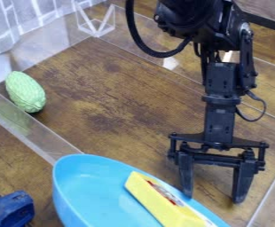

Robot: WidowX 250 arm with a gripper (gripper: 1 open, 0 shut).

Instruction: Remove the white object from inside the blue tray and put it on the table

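The blue tray (74, 173) lies at the bottom of the camera view, cut off by the frame edge. A yellow block with a red-white label (164, 199) lies inside it. A strip of the white object shows along the block's right side. My gripper (212, 193) hangs from the black arm just past the tray's right rim, pointing steeply down. Its two black fingers (187, 177) stand wide apart with nothing between them. Bare wood of the table (116, 97) shows behind it.
A green oval object (25, 91) lies at the left beyond a clear acrylic panel (34, 133). A blue item (7, 213) sits in the bottom left corner. More clear panels border the far side of the tabletop.
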